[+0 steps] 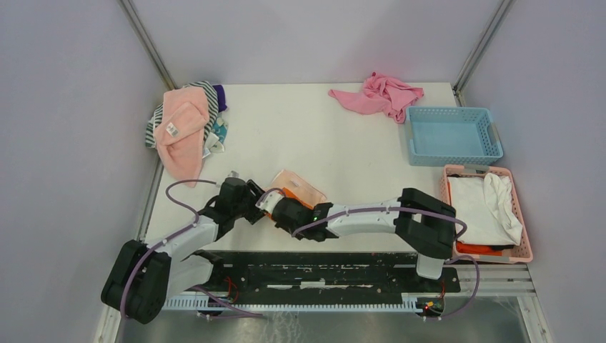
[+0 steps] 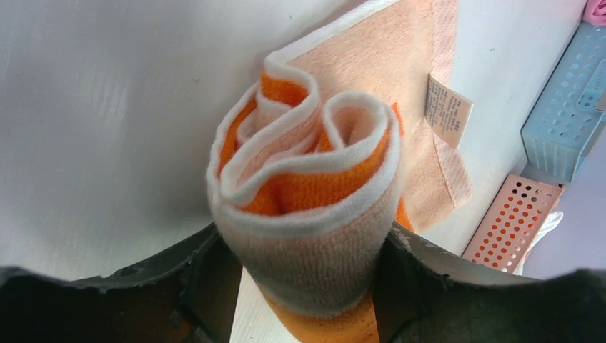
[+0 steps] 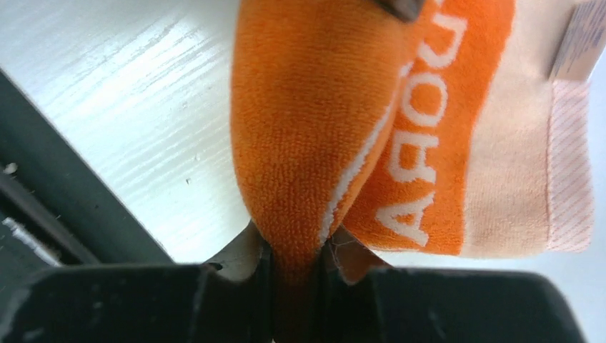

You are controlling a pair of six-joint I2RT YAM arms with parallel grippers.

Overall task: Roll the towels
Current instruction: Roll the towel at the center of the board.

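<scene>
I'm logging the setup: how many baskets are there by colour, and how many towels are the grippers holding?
Blue basket: 1
Pink basket: 1
Orange towel, clamped by the right gripper: 1
Total: 3

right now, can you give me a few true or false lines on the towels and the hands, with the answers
1. Only the right hand is shut on the orange towel. True.
2. The orange towel lies flat and unrolled. False: the end between the left hand's fingers is rolled up.
3. The pale pink towel is rolled. False: it lies loose over a heap of cloths at the table's far left.
4. The pink basket holds a white cloth. True.
</scene>
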